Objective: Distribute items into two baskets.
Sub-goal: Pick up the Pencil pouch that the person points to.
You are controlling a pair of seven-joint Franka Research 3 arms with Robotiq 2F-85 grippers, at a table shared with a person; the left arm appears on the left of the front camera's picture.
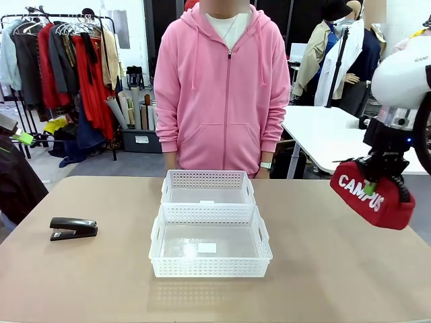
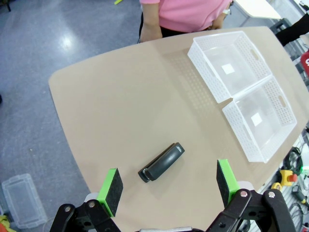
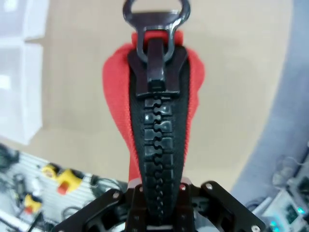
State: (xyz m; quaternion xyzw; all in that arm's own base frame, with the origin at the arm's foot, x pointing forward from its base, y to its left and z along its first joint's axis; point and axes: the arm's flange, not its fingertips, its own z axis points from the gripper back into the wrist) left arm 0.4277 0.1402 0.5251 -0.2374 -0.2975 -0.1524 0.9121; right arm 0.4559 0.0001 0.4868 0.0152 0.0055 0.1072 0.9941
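Note:
The red "CAMPUS" pouch (image 1: 370, 195) hangs in the air above the table's right side, with my right gripper (image 1: 382, 176) shut on its top. Its black zipper (image 3: 157, 125) runs up between the fingers in the right wrist view. The black stapler (image 1: 73, 228) lies on the table at the left; it also lies below and between the green pads (image 2: 110, 184) of my open left gripper (image 2: 167, 184), which hovers well above it. Two white baskets (image 1: 209, 188) (image 1: 210, 244) stand one behind the other mid-table, both with nothing in them.
A person in a pink hoodie (image 1: 225, 87) stands at the far edge right behind the far basket. Bare tabletop (image 1: 337, 269) lies to both sides of the baskets. A white table (image 1: 323, 134) stands behind at the right.

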